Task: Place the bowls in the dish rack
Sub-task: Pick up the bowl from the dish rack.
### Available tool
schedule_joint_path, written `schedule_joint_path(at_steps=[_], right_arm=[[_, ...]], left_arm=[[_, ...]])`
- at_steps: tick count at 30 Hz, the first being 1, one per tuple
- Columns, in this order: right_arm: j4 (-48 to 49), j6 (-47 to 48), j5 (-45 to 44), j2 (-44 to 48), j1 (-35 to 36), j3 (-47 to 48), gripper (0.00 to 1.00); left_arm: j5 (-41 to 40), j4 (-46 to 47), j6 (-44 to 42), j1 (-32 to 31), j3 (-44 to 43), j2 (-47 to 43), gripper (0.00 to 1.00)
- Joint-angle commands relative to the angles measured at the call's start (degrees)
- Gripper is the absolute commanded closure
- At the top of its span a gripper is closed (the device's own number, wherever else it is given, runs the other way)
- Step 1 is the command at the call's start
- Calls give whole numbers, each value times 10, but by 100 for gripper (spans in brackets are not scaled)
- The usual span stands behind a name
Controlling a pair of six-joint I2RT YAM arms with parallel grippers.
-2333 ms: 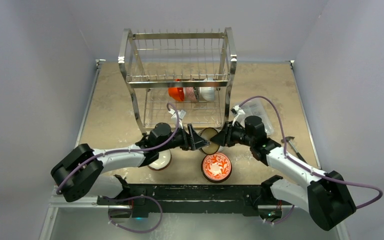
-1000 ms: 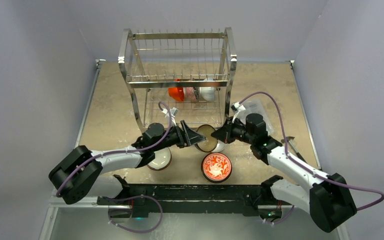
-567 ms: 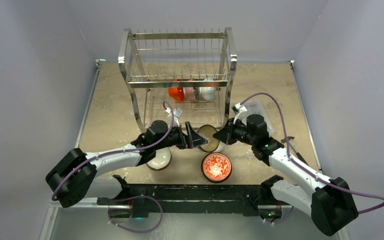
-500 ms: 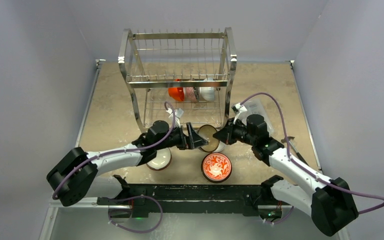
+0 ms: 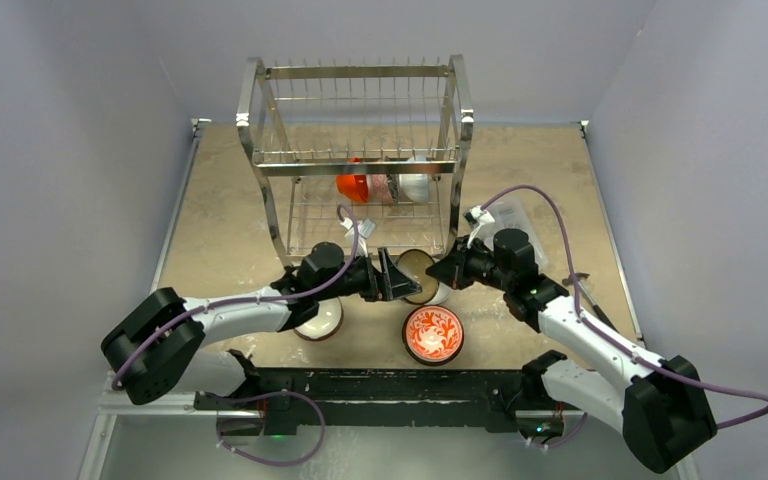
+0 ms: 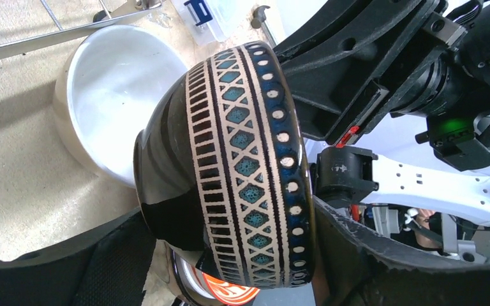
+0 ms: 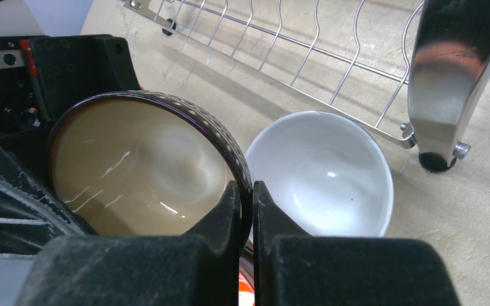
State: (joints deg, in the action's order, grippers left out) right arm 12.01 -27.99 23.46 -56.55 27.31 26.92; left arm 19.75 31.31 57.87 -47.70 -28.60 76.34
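Top external view puts the blue patterned bowl (image 5: 418,278) over the middle of the bench (image 5: 230,220), tipped on its side just in front of the dish rack (image 5: 360,72) and close to the rack's front right leg, with its tan inside turned toward the right arm. The right gripper (image 7: 246,191) is pinched tight on the bowl's rim, one finger inside and one outside. The left gripper (image 5: 392,275) meets the bowl from the opposite side. In the left wrist view its fingers (image 6: 357,261) stand spread to either side of the bowl, one by the dark foot and one by the mouth; whether they press on it cannot be told. A white bowl (image 7: 319,172) sits upright on the bench just beside the held one, by the foot of the rack's leg. A red-and-white floral bowl (image 5: 432,333) stands nearer the bench's near edge, and a brown-rimmed bowl (image 5: 322,318) lies partly under the left arm. On the rack's lower shelf an orange bowl (image 5: 352,187), a pinkish patterned bowl (image 5: 385,187) and a pale bowl (image 5: 415,185) stand on edge side by side. A clear plastic box (image 5: 515,218) rests to the right of the rack, toward the bench's right edge.
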Motion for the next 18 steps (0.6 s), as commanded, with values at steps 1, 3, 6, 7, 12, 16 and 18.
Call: schedule_joint_path(at_steps=[1,3,6,7,12,16,18], right_arm=[[34,-6,7,13,0,30,100],[33,-6,5,13,-1,30,100],[33,-6,5,13,0,31,100],[33,-6,6,13,0,31,100],[30,-6,5,13,0,34,100],[20,-4,7,12,-1,40,100],[14,-4,11,12,-1,41,97]], left_arm=[[-8,20,-1,-1,-13,-19,18],[-14,16,0,0,-10,-30,13],[-22,20,2,-1,-4,-42,16],[-21,28,3,-1,-1,-43,21],[-12,53,10,0,0,-32,49],[-10,57,13,-1,1,-28,73],[-11,55,12,0,1,-28,85]])
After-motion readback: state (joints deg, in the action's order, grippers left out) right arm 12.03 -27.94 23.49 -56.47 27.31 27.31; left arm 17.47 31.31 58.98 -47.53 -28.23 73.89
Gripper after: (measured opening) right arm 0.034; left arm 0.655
